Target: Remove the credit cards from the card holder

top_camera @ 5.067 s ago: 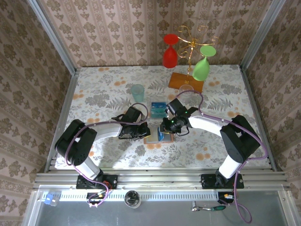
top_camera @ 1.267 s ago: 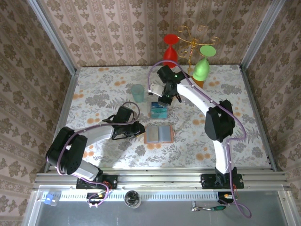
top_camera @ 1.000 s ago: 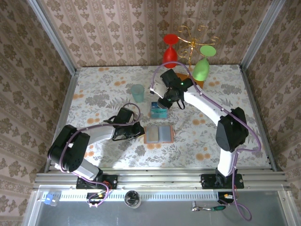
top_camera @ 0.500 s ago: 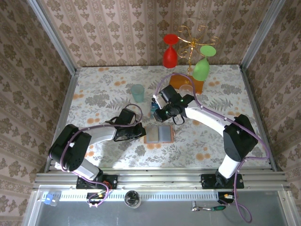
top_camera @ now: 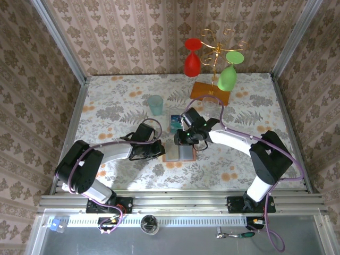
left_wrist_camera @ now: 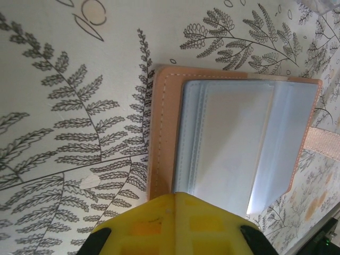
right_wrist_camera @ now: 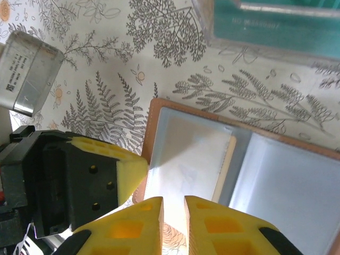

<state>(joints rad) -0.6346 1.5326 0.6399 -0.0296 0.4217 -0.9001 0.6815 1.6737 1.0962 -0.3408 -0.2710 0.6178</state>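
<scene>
Two pockets of the card holder [top_camera: 180, 153] lie open flat just beneath my right gripper [right_wrist_camera: 173, 210]. A pale card [right_wrist_camera: 194, 159] with a tan edge shows in the pocket under its fingertips. Those jaws stand a narrow slit apart with nothing between them, and the arm bends in from the right, tipped steeply down. My left gripper [top_camera: 159, 150] is closed tight and empty. Its tip sits at the holder's edge, close beside my right gripper, with the forearm stretched low over the table [top_camera: 117, 106]. The credit cards [top_camera: 177, 122] already out sit in a teal stack just beyond my right gripper.
</scene>
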